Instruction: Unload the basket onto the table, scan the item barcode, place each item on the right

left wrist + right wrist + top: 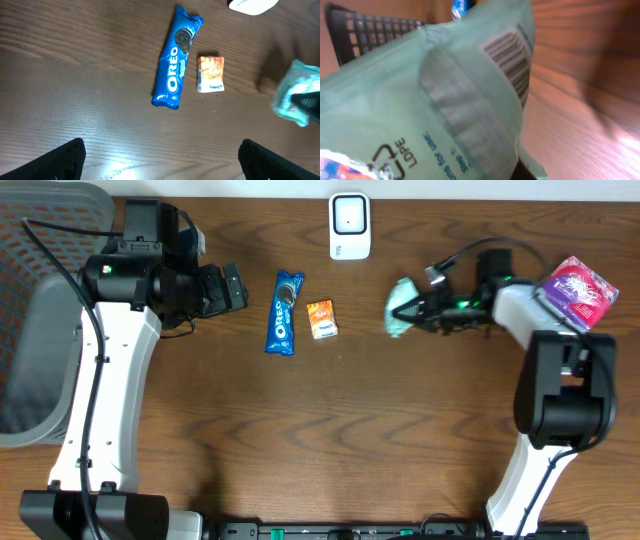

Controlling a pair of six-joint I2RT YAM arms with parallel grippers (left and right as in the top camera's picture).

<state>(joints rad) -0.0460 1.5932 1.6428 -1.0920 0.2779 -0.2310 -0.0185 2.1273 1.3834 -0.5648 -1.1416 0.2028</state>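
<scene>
Mint-green pouch (400,305) (barcode (512,62) printed near one edge) we find pinched by the right tool (422,308), near the white scanner (350,225). Oreo pack (285,312) and orange packet (321,318) lie on the counter (350,430) beside the left tool (235,288), which stands spread wide.

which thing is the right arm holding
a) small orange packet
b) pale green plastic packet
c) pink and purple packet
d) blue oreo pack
b: the right arm's fingers are shut on the pale green plastic packet, its barcode showing in the right wrist view, while the blue Oreo pack and small orange packet lie loose on the wooden table.
</scene>
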